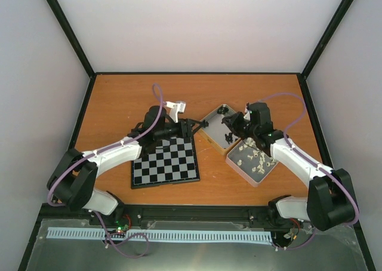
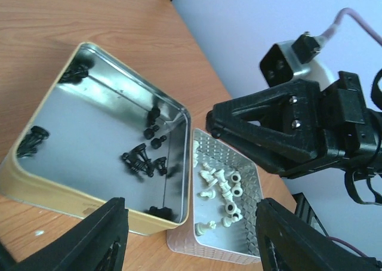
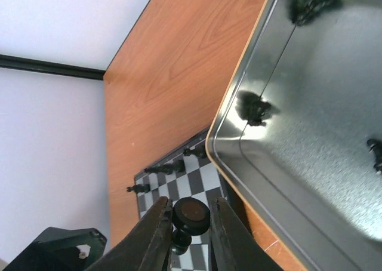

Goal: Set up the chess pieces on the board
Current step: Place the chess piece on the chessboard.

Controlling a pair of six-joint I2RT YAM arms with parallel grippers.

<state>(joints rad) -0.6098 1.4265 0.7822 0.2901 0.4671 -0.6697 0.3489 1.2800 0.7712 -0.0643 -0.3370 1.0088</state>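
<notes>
The board [image 1: 166,162] lies at centre-left, partly under my left arm. In the right wrist view the board [image 3: 173,184] carries three black pieces [image 3: 164,168] along its far edge. My right gripper [image 3: 191,206] is shut on a black piece [image 3: 191,216], held above the gold-rimmed tin [image 3: 227,163]. From above, the right gripper [image 1: 229,126] is over that tin [image 1: 210,117]. My left gripper [image 2: 191,241] is open and empty above the two tins; from above, the left gripper [image 1: 194,128] is by the board's far right corner. Several black pieces [image 2: 143,160] lie in the tin.
A second silver tin [image 1: 239,166] with several cream-white pieces [image 2: 221,187] touches the gold-rimmed tin [image 2: 89,196] along a side. The right arm's gripper [image 2: 268,128] hangs close in front of my left wrist camera. Black frame posts stand at the table's back corners.
</notes>
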